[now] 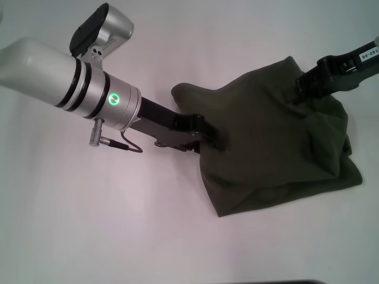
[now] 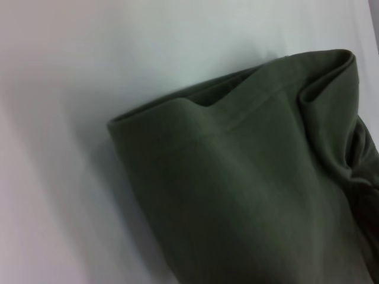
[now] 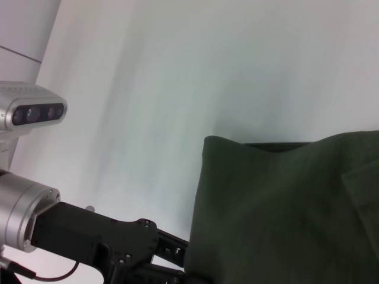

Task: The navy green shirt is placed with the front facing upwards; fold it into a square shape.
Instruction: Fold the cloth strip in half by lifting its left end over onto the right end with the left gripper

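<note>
Left gripper point(image 1: 214, 137) is closing on the navy green shirt point(image 1: 278, 142) at its left edge; right gripper point(image 1: 303, 84) looks clamped on the far right edge, fingertips probably buried in cloth. Shirt lies bunched and part-folded on the white table point(image 1: 118, 225), right of centre. Soft, light, limp, sags between grips; best held at hems and corners.

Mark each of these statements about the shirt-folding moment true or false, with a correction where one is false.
1. Both grippers are at the navy green shirt. True: the left gripper meets its left edge, the right gripper its far right part.
2. The shirt lies spread flat with sleeves out. False: it is bunched and partly folded.
3. The pink chest lettering shows. False: only plain green cloth is visible.
4. The shirt rests on a white table. True.
</note>
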Robot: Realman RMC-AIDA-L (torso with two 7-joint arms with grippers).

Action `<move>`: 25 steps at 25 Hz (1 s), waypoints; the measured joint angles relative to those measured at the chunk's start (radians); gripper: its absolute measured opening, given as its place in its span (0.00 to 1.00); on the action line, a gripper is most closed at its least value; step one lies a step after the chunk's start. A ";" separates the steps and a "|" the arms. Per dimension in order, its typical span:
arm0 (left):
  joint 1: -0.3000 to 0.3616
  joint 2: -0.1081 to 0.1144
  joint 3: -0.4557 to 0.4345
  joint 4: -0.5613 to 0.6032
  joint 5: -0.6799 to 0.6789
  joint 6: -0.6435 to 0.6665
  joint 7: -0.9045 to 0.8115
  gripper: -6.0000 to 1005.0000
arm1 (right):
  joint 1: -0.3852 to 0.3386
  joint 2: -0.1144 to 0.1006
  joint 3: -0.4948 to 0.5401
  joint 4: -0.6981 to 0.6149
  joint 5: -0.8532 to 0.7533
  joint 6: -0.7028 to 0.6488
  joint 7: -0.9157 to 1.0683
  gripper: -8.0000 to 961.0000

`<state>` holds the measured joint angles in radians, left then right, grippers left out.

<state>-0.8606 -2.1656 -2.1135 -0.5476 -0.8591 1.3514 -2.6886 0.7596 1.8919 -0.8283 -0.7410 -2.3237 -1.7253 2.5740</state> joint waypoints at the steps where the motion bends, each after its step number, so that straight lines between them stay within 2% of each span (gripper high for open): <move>1: -0.002 0.000 0.001 0.000 0.000 -0.001 -0.002 0.57 | 0.000 0.000 0.000 0.000 0.000 0.000 0.000 0.36; 4: -0.003 0.000 0.001 -0.002 -0.001 -0.001 -0.003 0.49 | 0.000 0.000 0.000 0.000 0.000 0.001 0.000 0.37; 9: -0.003 0.000 0.000 -0.002 -0.003 0.004 -0.003 0.29 | 0.000 -0.001 0.000 0.000 0.000 0.001 0.000 0.37; 13: 0.001 0.001 -0.003 -0.003 -0.003 0.021 -0.002 0.22 | -0.003 0.001 0.000 0.000 0.000 0.003 0.000 0.38; 17: 0.033 0.008 -0.008 -0.046 0.000 0.051 -0.004 0.17 | -0.010 0.002 0.001 0.000 0.000 0.003 0.000 0.38; 22: 0.095 0.049 -0.014 -0.127 -0.002 0.091 -0.030 0.13 | -0.019 0.000 0.013 0.000 0.000 0.003 0.000 0.38; 25: 0.113 0.082 -0.027 -0.150 0.002 0.110 -0.036 0.12 | -0.021 -0.001 0.017 0.000 0.000 0.004 0.000 0.39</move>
<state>-0.7478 -2.0839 -2.1406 -0.6979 -0.8575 1.4616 -2.7244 0.7390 1.8912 -0.8112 -0.7409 -2.3240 -1.7214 2.5739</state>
